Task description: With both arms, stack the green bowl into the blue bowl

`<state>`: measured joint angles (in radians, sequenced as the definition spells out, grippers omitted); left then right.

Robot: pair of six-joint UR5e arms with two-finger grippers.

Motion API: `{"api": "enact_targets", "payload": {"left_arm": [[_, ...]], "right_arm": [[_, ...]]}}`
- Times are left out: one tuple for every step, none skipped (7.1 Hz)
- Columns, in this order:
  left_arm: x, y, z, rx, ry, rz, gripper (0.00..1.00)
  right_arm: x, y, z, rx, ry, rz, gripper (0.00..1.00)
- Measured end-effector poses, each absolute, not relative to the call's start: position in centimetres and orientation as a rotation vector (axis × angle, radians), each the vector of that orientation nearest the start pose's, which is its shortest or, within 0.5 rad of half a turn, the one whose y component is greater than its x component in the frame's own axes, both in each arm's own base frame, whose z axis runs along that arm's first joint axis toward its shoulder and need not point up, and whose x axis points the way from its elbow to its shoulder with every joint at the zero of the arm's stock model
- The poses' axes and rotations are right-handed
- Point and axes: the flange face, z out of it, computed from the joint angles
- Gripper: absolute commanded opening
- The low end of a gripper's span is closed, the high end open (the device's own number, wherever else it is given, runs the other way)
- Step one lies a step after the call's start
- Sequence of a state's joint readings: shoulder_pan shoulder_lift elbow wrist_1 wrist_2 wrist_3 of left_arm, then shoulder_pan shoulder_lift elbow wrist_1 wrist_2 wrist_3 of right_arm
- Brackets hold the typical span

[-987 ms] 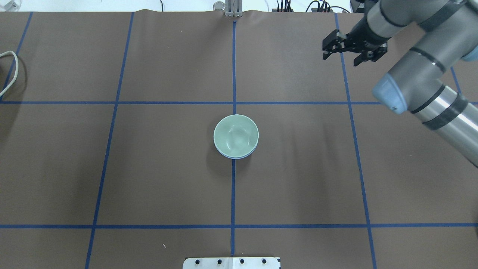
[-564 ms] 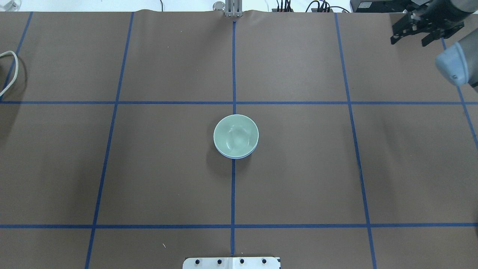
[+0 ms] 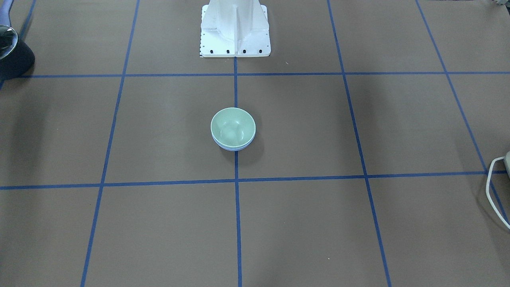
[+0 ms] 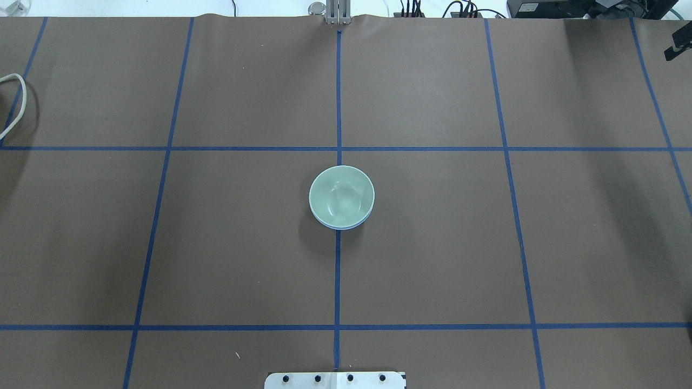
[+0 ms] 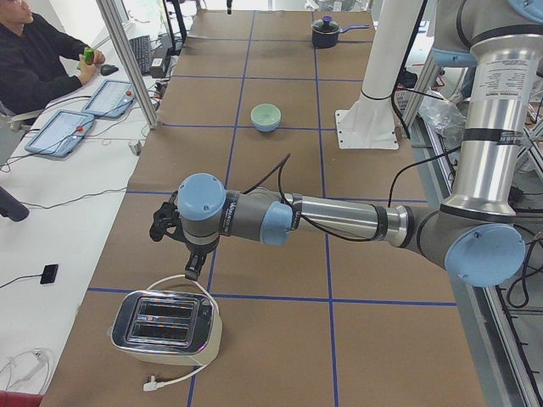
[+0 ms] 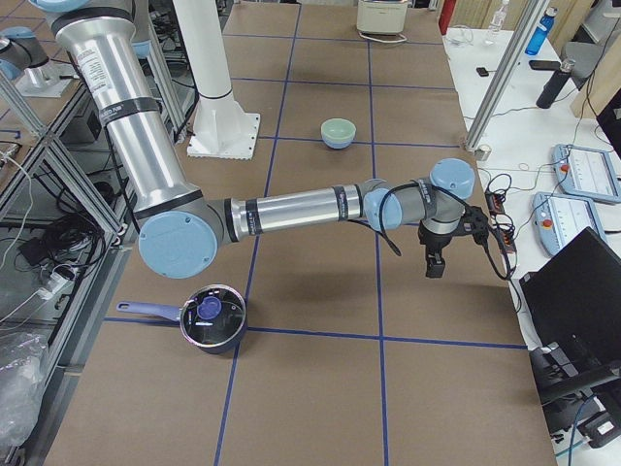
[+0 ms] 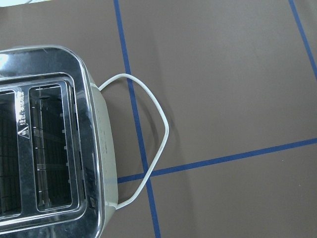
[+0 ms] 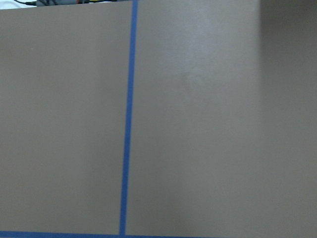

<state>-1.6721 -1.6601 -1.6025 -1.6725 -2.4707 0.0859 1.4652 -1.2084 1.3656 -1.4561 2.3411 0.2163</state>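
The green bowl (image 4: 341, 194) sits nested inside the blue bowl (image 4: 341, 227) at the table's middle, with only the blue rim showing beneath it. Both also show in the front view, green bowl (image 3: 233, 126) over blue bowl (image 3: 233, 148). My right gripper (image 4: 678, 47) is at the far right edge, far from the bowls, with only one finger in view. It hangs over bare table in the right side view (image 6: 435, 264). My left gripper (image 5: 193, 264) hangs over a toaster at the table's left end. I cannot tell whether either gripper is open or shut.
A chrome toaster (image 5: 165, 326) with a white cord (image 7: 148, 129) stands at the left end. A dark lidded pot (image 6: 212, 318) stands at the right end. The white base post (image 3: 235, 28) stands in front of the bowls. Operators' tablets (image 5: 59, 127) lie beyond the far edge.
My right arm has swung away to the right and almost left the overhead view. The nested bowls have not moved.
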Motion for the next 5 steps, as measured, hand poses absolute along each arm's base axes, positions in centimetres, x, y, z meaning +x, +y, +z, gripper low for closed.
{"api": "enact_targets", "payload": {"left_arm": [[-11.2,-52.7,57.8,0.293,0.874,0.084,0.98],[-11.3,-52.0,58.0,0.294,0.874,0.081,0.98],[-11.2,-50.5,58.3,0.291,0.872,0.077,0.98],[-11.0,-48.3,58.5,0.286,0.871,0.072,0.98],[-10.8,-46.6,58.6,0.281,0.868,0.065,0.98]], "right_arm": [[0.8,-64.9,55.3,0.128,-0.807,-0.002,1.00],[1.7,-63.5,55.9,0.131,-0.822,0.003,1.00],[2.4,-62.2,55.6,0.136,-0.830,0.009,1.00],[2.9,-61.0,54.9,0.135,-0.831,0.018,1.00],[3.4,-60.1,54.5,0.133,-0.830,0.025,1.00]]}}
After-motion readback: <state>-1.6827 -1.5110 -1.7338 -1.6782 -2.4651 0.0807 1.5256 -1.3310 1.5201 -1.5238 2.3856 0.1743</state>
